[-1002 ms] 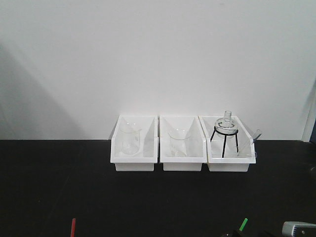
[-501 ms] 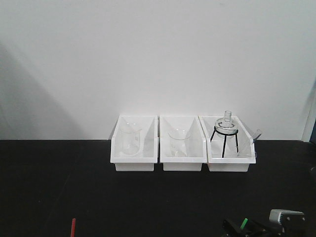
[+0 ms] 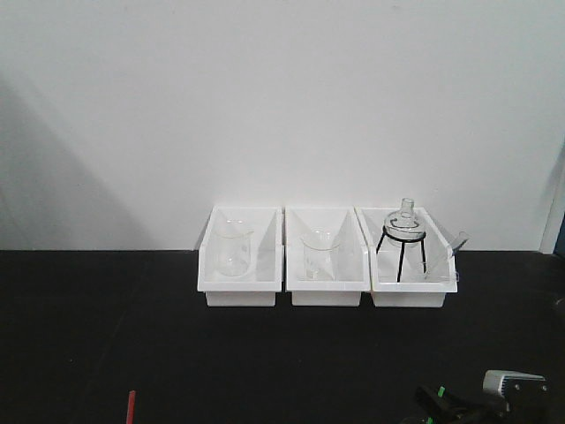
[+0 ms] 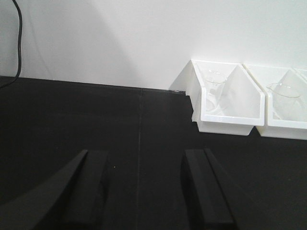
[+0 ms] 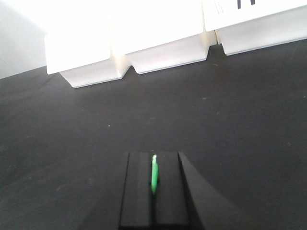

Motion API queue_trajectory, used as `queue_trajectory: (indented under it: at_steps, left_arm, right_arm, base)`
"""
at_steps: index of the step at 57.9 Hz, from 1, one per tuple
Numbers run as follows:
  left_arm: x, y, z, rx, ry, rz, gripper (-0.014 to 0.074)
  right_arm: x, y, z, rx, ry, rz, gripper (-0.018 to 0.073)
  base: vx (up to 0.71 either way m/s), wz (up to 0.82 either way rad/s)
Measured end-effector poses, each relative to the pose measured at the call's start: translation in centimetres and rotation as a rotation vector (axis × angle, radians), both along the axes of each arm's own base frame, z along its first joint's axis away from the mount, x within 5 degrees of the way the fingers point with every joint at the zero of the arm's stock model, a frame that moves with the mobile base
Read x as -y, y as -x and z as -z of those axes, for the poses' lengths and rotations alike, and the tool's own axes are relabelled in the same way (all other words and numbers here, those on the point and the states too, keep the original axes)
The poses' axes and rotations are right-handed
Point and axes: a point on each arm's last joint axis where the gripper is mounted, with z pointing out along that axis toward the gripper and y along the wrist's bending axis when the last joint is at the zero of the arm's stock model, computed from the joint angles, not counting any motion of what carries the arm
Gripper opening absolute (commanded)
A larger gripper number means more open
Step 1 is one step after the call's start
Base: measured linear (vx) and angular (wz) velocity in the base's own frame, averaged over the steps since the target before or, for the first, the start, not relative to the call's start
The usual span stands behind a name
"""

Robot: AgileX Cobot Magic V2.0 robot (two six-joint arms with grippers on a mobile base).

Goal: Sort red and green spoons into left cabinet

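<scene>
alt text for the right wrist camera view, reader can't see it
The right end effector is shut on the green spoon, a thin green strip pinched between its two black fingers, above a black tabletop. Three white bins stand in a row along the far side, washed out by glare.

The right gripper (image 3: 441,403), a second ago only just in at the lower right edge, now sits further in. Its jaws are pressed together on the green spoon (image 5: 154,173), hiding most of it from the front view.
</scene>
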Motion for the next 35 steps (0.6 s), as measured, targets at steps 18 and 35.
queue_trajectory:
  at_steps: [18, 35]
  left_arm:
    - [0.9, 0.0, 0.4, -0.049, 0.116, 0.03, 0.047]
    - [3.8, -2.0, 3.5, -0.266, 0.127, 0.15, 0.047]
  right_arm:
    - [0.0, 0.0, 0.0, 0.0, 0.001, -0.003, -0.0008]
    - [0.0, 0.0, 0.0, 0.0, 0.002, -0.004, -0.0009]
  base:
    - [0.0, 0.0]
    - [0.0, 0.0]
